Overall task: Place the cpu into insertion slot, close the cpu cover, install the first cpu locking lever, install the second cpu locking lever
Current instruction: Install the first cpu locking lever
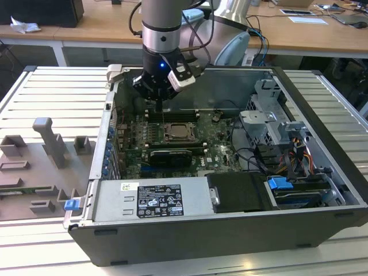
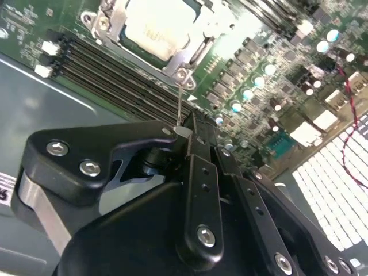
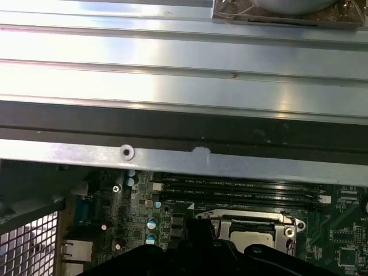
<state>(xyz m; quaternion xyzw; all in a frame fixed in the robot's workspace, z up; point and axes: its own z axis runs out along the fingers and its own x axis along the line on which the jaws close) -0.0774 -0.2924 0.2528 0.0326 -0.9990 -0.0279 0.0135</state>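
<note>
Gripper (image 2: 183, 131) narrow, prob. pinching thin lever (image 2: 180, 98) | mem slots (image 2: 115, 80) btw it & cpu (image 2: 155, 26) | cpu cover (image 2: 114, 24) down

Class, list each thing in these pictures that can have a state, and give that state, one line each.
silvery metal square cpu cover: closed down.
pale silver-topped square cpu: seated beneath the cover's window.
thin wire locking lever: raised, not latched.
black gripper: shut on the lever.
dark computer case: side open.
</note>
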